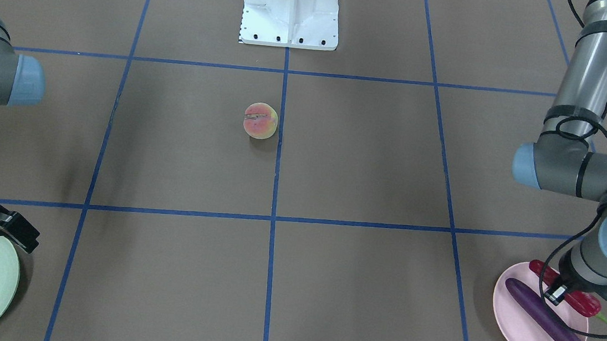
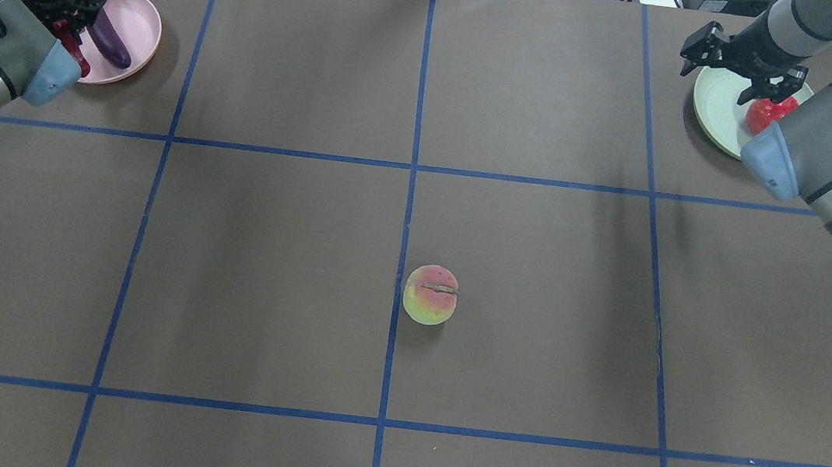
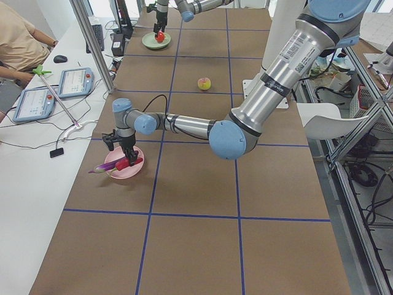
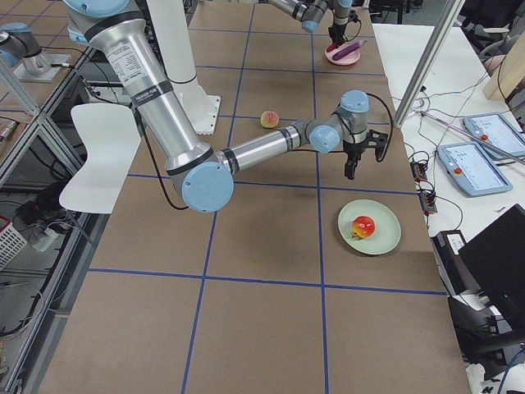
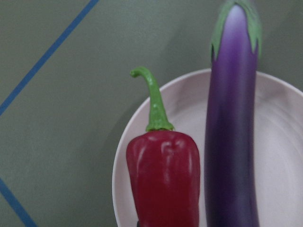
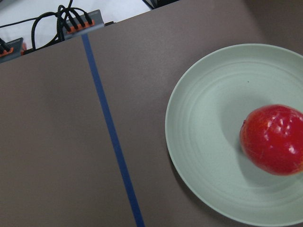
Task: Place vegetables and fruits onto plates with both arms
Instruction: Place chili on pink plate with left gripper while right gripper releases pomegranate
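The pink plate (image 1: 522,331) holds the purple eggplant (image 1: 550,322), and the red chili (image 1: 583,302) is held just above it; both fill the left wrist view, the chili (image 5: 163,179) left of the eggplant (image 5: 232,132). My left gripper (image 1: 591,308) hangs low over the pink plate, its jaws closed on the chili. The mint green plate (image 2: 713,103) holds the red pomegranate-like fruit (image 2: 766,113). My right gripper (image 2: 744,67) is open and empty above the plate's edge. The peach (image 2: 430,295) lies alone on the mat near the table's centre.
The white base block (image 1: 291,8) stands at the robot's edge of the table. Blue tape lines divide the brown mat into squares. Tablets and cables (image 3: 73,83) lie on the side desk beyond the table's far edge.
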Controlling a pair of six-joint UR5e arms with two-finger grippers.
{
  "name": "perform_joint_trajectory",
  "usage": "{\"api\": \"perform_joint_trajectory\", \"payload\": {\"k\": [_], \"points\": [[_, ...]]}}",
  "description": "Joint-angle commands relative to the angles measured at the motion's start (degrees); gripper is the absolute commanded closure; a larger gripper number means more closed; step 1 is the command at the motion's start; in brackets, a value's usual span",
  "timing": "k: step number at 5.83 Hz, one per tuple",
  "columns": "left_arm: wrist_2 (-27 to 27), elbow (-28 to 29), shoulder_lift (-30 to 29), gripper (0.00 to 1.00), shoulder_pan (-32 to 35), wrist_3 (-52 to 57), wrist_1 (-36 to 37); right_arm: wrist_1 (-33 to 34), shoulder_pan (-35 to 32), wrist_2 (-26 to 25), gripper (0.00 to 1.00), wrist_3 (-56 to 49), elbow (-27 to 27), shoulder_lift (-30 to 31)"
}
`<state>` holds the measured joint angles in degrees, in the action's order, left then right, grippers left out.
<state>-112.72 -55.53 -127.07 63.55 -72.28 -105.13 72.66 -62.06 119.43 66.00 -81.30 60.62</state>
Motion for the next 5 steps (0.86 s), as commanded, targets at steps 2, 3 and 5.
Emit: {"api": "perform_joint_trajectory", "payload": {"k": [2, 3, 5], "points": [[-1.26, 2.71, -1.69, 0.00, 0.87, -0.05, -2.45, 0.20, 1.15, 0.01, 0.00, 1.06, -0.44, 0.02], [-2.06, 2.36, -2.13, 0.00, 0.87, -0.05, -2.19, 0.20, 1.76, 0.10, 0.00, 2.80, -1.48, 0.02], [-9.15, -3.48, -2.14, 0.00, 2.36, 0.39, 0.34, 0.20, 8.40, 0.19, 0.00, 14.61, -13.02, 4.56]]}}
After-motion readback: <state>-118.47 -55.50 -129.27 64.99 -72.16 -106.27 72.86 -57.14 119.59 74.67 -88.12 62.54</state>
